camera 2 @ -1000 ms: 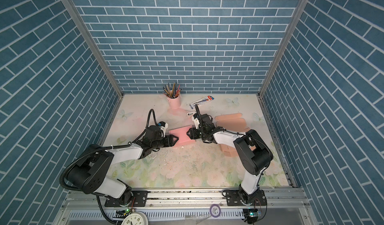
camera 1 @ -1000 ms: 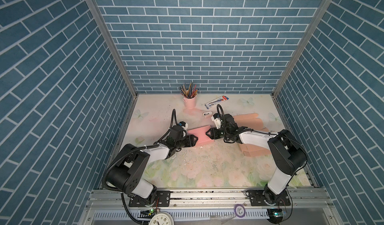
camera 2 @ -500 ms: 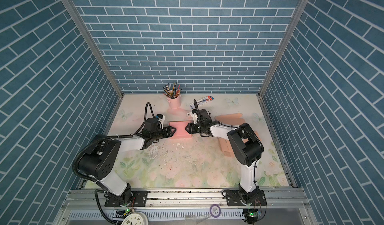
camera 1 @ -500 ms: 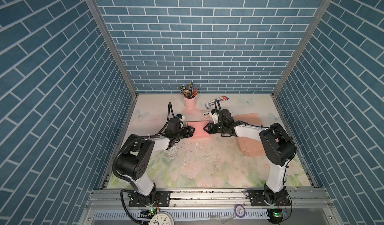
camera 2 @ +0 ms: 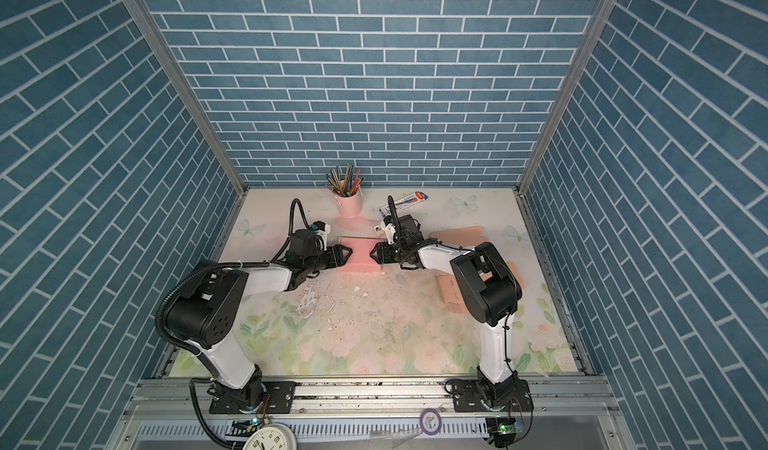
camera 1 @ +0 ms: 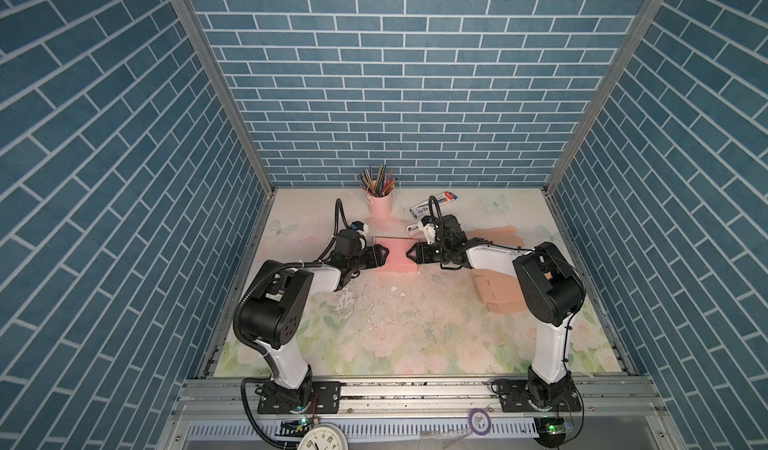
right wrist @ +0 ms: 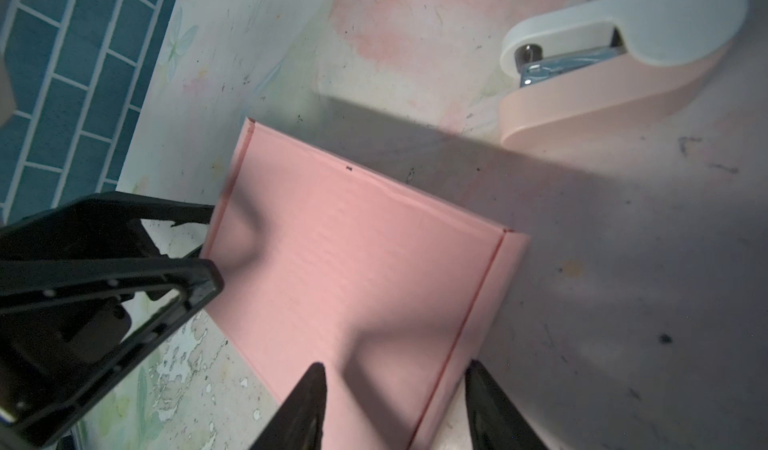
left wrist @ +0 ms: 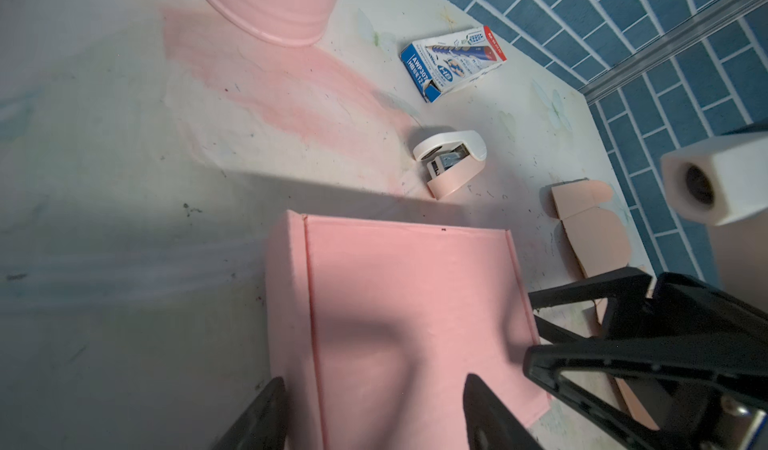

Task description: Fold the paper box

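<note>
I see the pink paper box (camera 1: 398,257) sitting on the worktop (camera 1: 395,331) toward the back, just in front of the pencil cup (camera 1: 380,204). My left gripper (camera 1: 385,256) and right gripper (camera 1: 410,255) are both spread, their tips meeting opposite ends of the box.

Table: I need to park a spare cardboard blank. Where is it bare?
Bare: front middle of the table, between the arm bases; also back left, beside the pencil cup. Crowded: mid-back around the pink box, stapler, pencil carton; cardboard blanks fill the right.
</note>
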Robot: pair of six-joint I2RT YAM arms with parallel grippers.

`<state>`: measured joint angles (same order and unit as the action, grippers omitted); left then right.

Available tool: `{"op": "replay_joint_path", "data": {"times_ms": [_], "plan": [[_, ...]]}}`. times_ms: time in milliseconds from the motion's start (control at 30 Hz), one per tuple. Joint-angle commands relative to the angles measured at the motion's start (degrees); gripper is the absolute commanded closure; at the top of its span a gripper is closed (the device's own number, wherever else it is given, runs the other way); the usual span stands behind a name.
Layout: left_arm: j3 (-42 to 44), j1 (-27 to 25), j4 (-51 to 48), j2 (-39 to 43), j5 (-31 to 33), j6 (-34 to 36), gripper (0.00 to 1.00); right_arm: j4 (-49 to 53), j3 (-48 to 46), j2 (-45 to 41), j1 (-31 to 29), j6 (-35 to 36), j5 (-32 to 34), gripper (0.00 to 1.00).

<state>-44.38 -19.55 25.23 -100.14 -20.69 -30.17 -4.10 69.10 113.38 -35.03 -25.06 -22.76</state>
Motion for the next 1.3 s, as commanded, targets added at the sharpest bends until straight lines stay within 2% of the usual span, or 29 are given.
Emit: {"op": "replay_joint_path", "data": {"times_ms": [0,133,433,667,733,1033,1267], "plan": [[-1.8,-0.1,2.4,-1.2,-2.2,0.5,0.33,-0.1,2.6,1.7,-0.2,2.1,-3.2,0.45],[-1.9,0.2,2.3,-1.4,-1.9,0.5,0.33,0.0,3.3,2.6,-0.1,2.2,-3.7,0.44],[-1.1,0.9,3.1,-1.9,-1.4,-0.6,0.33,-0.9,2.3,2.3,0.2,1.5,-3.0,0.34],[0.3,2.0,3.6,-1.0,0.0,-1.5,0.14,-1.0,0.6,0.0,0.4,1.2,-0.9,0.23],[0.5,2.2,3.4,-0.5,0.3,-1.7,0.12,-0.7,0.3,-0.7,0.5,1.2,0.1,0.21],[3.9,2.7,2.2,6.7,1.1,-3.1,0.12,1.1,-3.4,-7.0,0.6,1.5,4.5,0.17],[7.6,1.7,-1.2,13.5,0.5,-1.8,0.12,3.3,-8.6,-12.8,0.5,1.8,6.7,0.17]]}}
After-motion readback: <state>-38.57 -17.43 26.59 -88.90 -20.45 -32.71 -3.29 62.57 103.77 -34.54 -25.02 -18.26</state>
